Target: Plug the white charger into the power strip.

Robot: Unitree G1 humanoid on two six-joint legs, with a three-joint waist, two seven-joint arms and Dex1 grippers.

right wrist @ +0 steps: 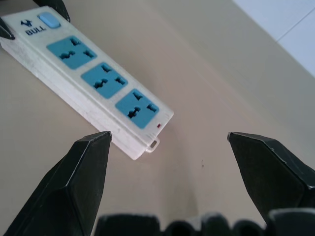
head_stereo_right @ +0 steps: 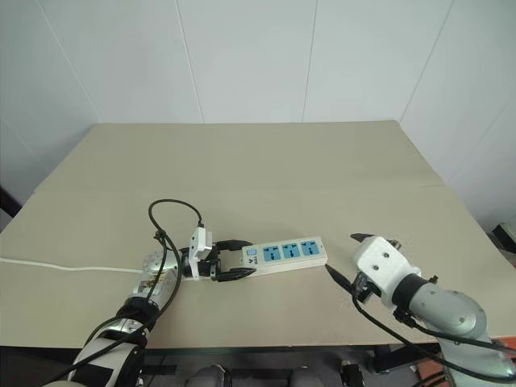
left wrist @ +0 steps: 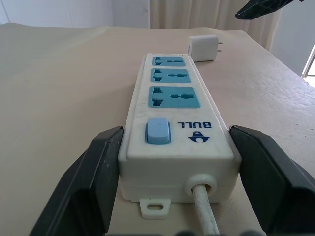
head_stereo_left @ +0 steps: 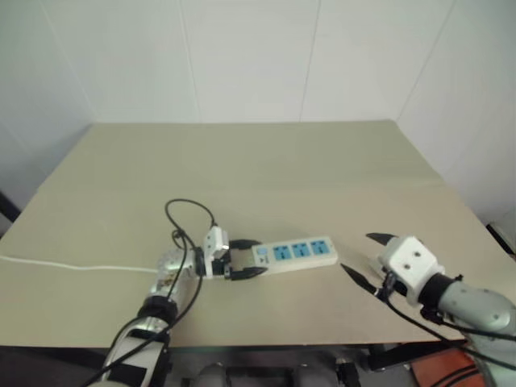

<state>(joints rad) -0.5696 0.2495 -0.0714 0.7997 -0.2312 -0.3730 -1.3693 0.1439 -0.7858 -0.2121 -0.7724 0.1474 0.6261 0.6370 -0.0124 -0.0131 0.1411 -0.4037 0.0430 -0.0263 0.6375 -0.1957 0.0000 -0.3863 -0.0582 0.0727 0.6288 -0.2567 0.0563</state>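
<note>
**Bracing the strip, charger still loose**

Straddling the switch end of the power strip (head_stereo_left: 294, 253), the left claw (head_stereo_left: 244, 259) has clamped; a skewed squeeze could swivel it. Far-right lies the white charger (left wrist: 204, 48). The right claw (head_stereo_left: 364, 257) gapes, empty.

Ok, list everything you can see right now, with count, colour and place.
table: one, beige, under everything
wall: white panels, behind the table
power strip: one, white with three blue sockets, lying flat near the table's front edge
cord: one, thin white, running from the strip's switch end towards the robot's left
white charger: one, on the table just past the strip's far end
left gripper: black fingers, at the strip's switch end
right gripper: black fingers, open, beyond the strip's far end
</note>
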